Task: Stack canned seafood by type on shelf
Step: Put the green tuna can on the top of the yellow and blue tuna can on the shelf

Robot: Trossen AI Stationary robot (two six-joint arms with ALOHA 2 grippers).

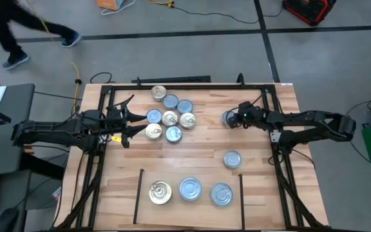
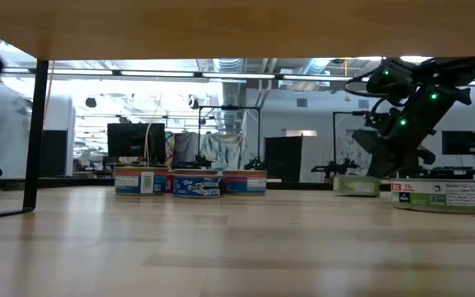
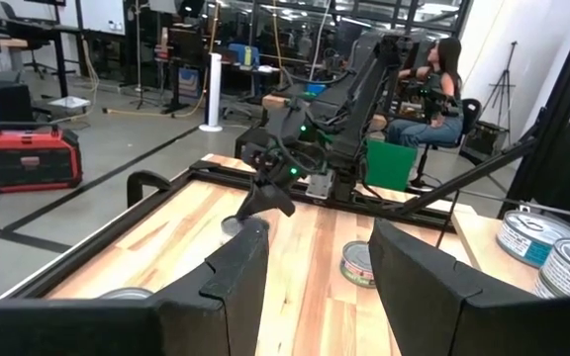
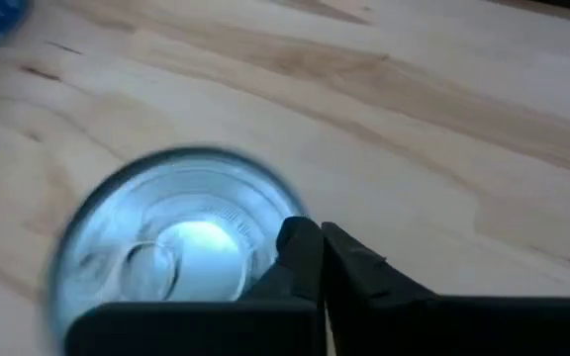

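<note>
Right wrist view | silver-topped tin (image 4: 166,252) beside closed right gripper (image 4: 320,247) | untouched

Light wood plank table (image 1: 198,145) filling the centre of the high view, edged by a black metal frame (image 1: 95,154). Cluster of eight tins (image 1: 171,114) upper centre, gold and silver tops mixed, packed close. Single silver-topped tin (image 1: 228,118) upper right, another silver-topped tin (image 1: 232,159) right of centre, well apart from the cluster. Marked-off shelf (image 1: 189,174) at lower centre, bounded by thin black lines, carrying three tins in a row: gold-topped tin (image 1: 160,193) at left, silver-topped ones (image 1: 190,189) in the middle and at right (image 1: 221,194). Remaining planks bare.
</note>
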